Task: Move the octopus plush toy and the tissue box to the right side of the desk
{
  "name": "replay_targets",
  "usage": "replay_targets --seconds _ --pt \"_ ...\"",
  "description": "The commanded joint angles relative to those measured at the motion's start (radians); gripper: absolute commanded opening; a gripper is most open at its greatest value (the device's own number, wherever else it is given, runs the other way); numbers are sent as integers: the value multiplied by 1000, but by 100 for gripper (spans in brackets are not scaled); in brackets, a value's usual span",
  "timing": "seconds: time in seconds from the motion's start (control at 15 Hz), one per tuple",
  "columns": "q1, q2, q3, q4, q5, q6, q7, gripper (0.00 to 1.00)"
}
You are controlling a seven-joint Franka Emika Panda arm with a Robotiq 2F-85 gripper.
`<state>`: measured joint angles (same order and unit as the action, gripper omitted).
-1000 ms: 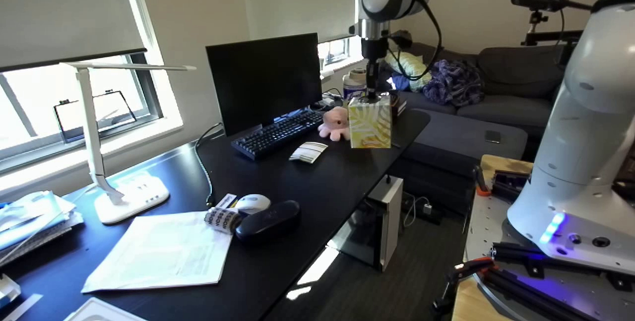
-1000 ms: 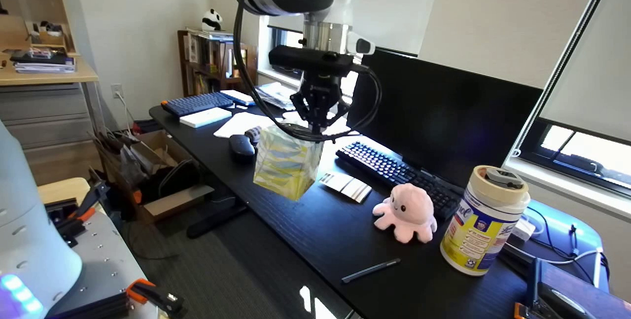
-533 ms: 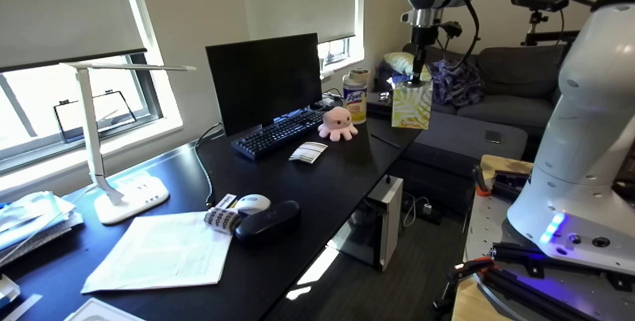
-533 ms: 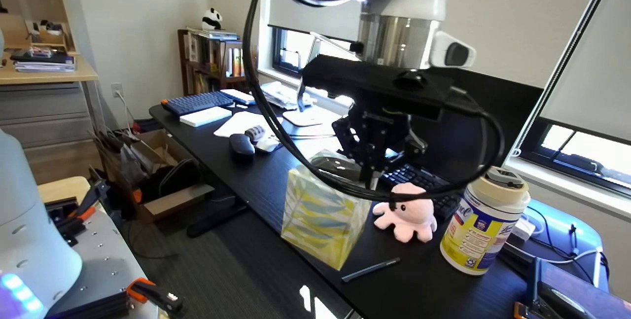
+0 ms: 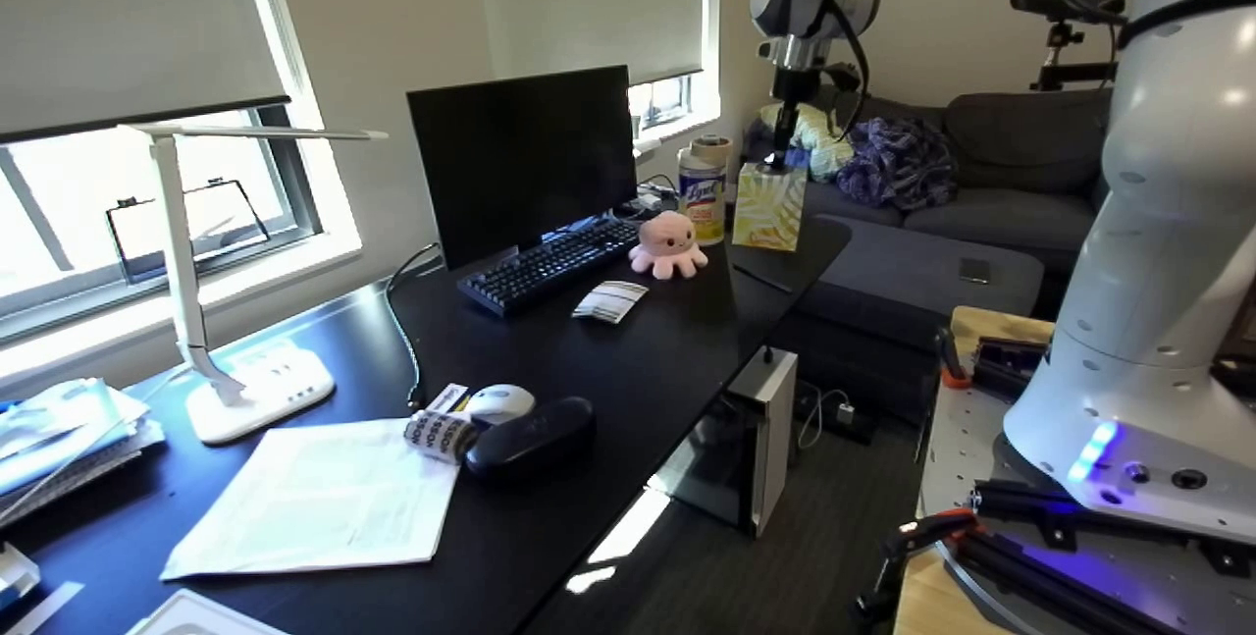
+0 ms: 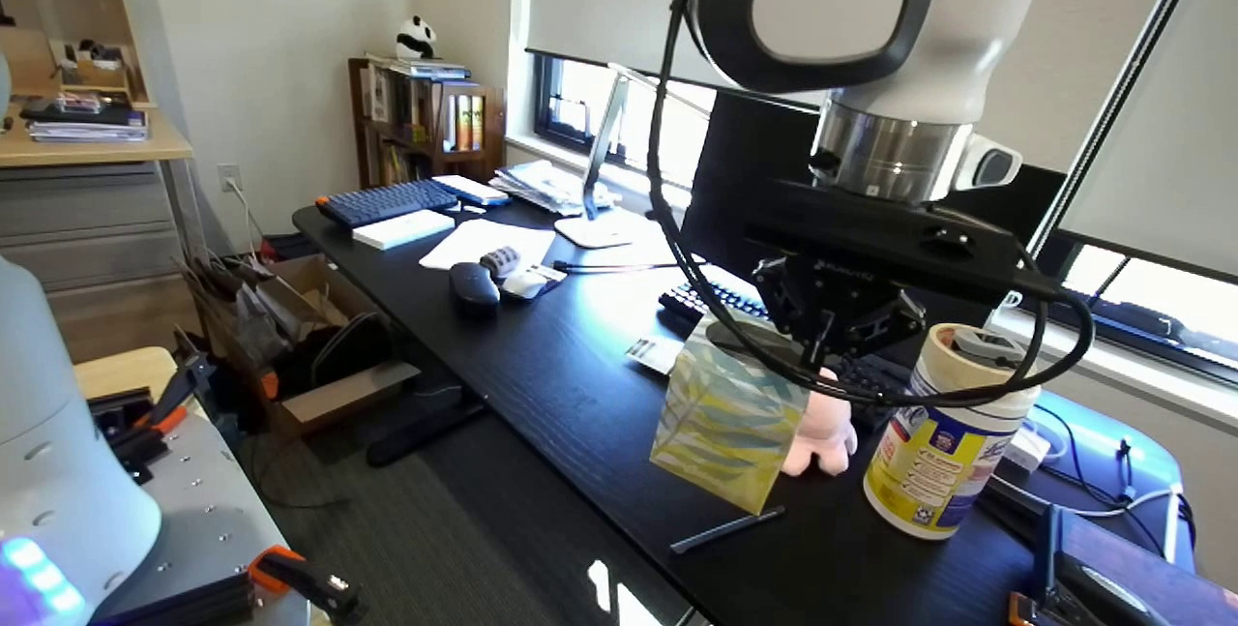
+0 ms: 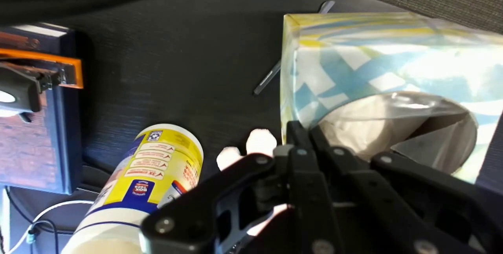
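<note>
My gripper (image 7: 307, 132) is shut on one wall of the tissue box (image 7: 353, 50), with a finger inside the oval opening. The yellow-and-white patterned tissue box (image 5: 770, 208) hangs slightly tilted over the far end of the black desk (image 5: 628, 380); its height above the top is hard to tell. To its left in that exterior view, the pink octopus plush toy (image 5: 669, 242) sits upright on the desk, apart from the box. In an exterior view the tissue box (image 6: 730, 423) hides part of the octopus plush toy (image 6: 825, 428). Only pale tentacles of the plush show in the wrist view.
A wipes container (image 6: 928, 462) with a tape roll on top stands beside the plush. A pen (image 6: 711, 536) lies close to the desk's edge, partly behind the box. A dark blue book (image 7: 35, 140) bears a stapler. Monitor (image 5: 525, 164) and keyboard (image 5: 549, 262) line the window side.
The gripper carried the tissue box toward the far desk end near the sofa, first out past the desk edge, then back inward beside the wipes container. The plush stayed put.
</note>
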<state>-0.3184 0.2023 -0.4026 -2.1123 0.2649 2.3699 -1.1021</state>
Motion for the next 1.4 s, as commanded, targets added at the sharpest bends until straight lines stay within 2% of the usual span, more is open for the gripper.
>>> replay_targets --seconds 0.0,0.33,0.6,0.93,1.33 --pt "-80 200 78 197 6 -54 21 4" --pt "-140 352 93 345 -87 -67 207 4" --pt "-189 387 101 400 -128 -93 303 4" --pt "-246 402 130 448 -127 -90 326 4" --pt "-255 444 158 474 -163 -13 315 4"
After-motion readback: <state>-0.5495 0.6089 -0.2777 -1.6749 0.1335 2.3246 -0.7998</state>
